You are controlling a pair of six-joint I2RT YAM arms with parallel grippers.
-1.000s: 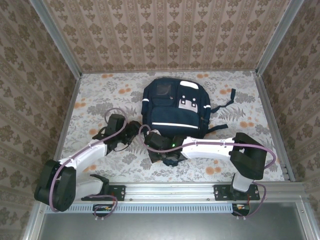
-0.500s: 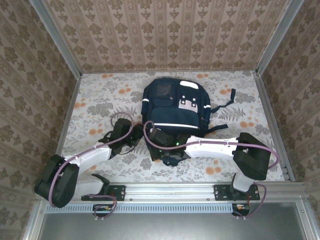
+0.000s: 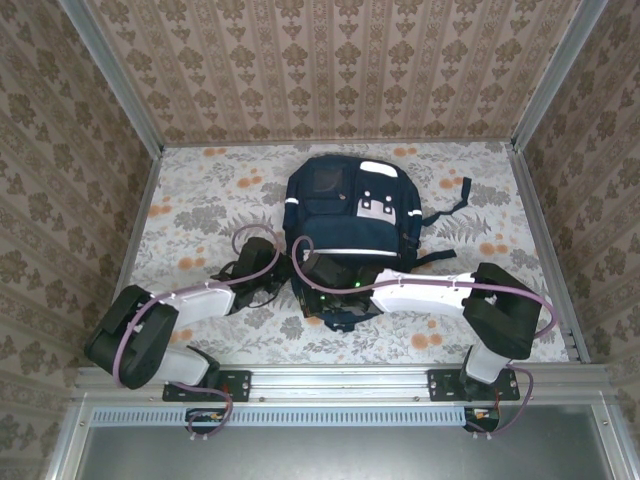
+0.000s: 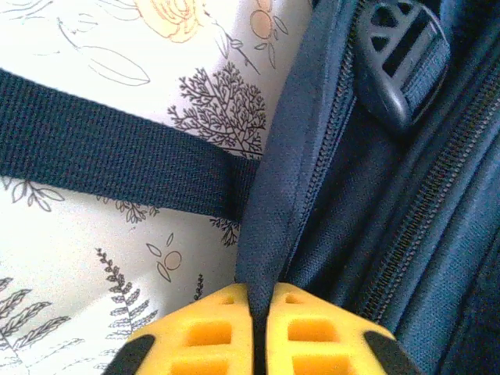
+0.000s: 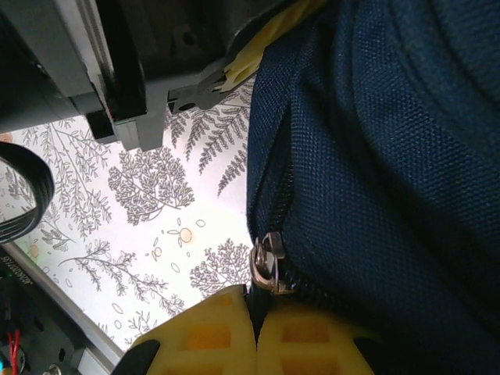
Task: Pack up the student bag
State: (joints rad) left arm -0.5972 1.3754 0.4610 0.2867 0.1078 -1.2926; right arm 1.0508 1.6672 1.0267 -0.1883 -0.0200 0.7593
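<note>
Student bag: the navy backpack (image 3: pixel 350 215) is lying flat at the middle of the surface, its front with the white stripes and pale pocket patches facing up, its near edge under the two wrists.
Bag straps: dark straps are trailing off its right side onto the surface; in the left wrist view one flat webbing strap (image 4: pixel 117 156) is running across the print to the bag's seam.
Bag hardware: a black plastic buckle (image 4: pixel 398 55) is sitting by a closed zipper track (image 4: pixel 422 234); in the right wrist view a metal zipper slider (image 5: pixel 267 262) is hanging on the bag's edge.
Left pincer: the left pincer (image 4: pixel 258 301) is pressing its yellow pads together on a raised fold of the bag's navy fabric, at the bag's near-left corner (image 3: pixel 283 274).
Right pincer: the right pincer (image 5: pixel 256 308) is holding its yellow pads closed, the slider touching their tips; whether the pull tab is pinched between them I cannot tell. From above it is sitting at the bag's near edge (image 3: pixel 316 290), just beside the left one.
Surface: the floral-printed surface (image 3: pixel 200 210) is carrying the bag.
Surroundings: patterned walls (image 3: pixel 330 70) are enclosing three sides, and a metal rail (image 3: pixel 340 385) is running along the near edge.
</note>
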